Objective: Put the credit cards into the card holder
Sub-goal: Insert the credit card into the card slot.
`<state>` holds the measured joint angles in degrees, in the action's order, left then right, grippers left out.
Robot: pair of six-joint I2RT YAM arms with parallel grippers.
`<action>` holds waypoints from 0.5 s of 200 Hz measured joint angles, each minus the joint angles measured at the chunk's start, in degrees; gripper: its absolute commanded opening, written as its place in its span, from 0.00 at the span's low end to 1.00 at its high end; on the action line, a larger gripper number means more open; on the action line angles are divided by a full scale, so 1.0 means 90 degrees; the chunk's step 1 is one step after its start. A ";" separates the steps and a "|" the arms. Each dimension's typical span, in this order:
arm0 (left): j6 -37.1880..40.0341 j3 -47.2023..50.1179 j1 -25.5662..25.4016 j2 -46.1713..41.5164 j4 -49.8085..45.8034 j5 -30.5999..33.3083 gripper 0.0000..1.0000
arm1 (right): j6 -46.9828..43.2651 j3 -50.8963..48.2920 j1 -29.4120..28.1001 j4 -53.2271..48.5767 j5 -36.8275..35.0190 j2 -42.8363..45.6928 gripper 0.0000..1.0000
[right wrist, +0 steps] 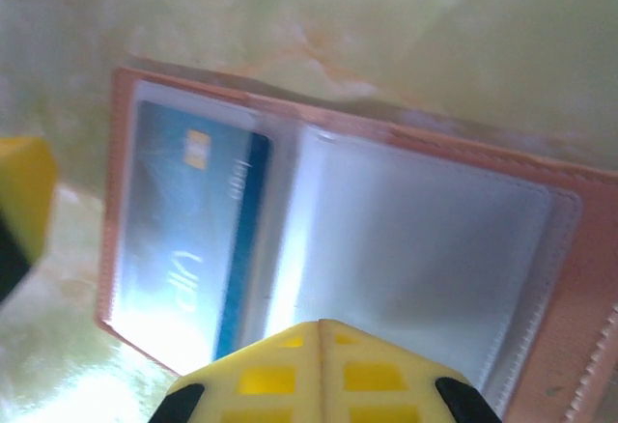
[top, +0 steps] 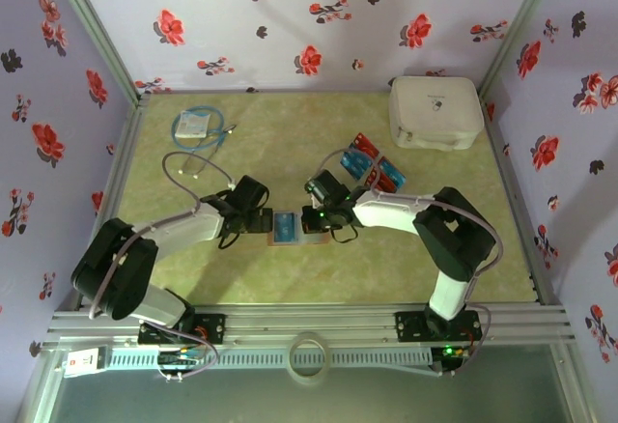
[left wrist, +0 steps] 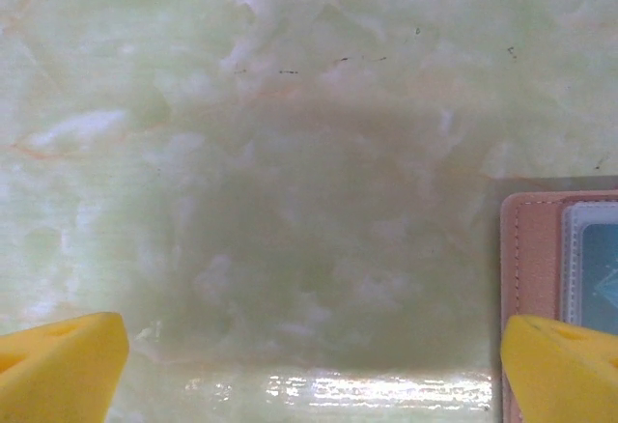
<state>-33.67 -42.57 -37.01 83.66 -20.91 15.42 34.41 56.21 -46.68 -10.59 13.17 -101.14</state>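
Jaws on my left gripper [left wrist: 309, 365] stand apart over bare table [left wrist: 290, 153]; the right gripper's [right wrist: 164, 278] are shut. Card holder [top: 290, 229] lies open at frame centre — one blue card [right wrist: 193, 239] pocketed — remaining credit cards [top: 372, 166] wait upper right.

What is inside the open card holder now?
The card holder lies open. One blue card sits in a clear pocket; the neighbouring pocket looks empty. The right gripper's fingertip covers the near edge.

card holder [top: 290, 229] between grippers, cards [top: 369, 166] behind
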 measured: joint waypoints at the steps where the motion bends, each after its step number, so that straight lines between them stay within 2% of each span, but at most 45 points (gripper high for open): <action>1: 0.0000 0.0000 0.0000 -0.0002 0.0000 0.0000 1.00 | 0.0002 -0.0010 0.0005 0.0002 0.0000 0.0002 0.00; 100: 0.0034 0.0180 0.0002 -0.0226 -0.0087 0.0005 1.00 | 0.0005 -0.0022 0.0061 -0.0005 0.0044 0.0117 0.00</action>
<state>-33.36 -40.95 -36.99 81.62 -21.69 15.46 34.46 56.01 -46.13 -10.63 13.56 -100.09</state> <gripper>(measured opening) 0.996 0.046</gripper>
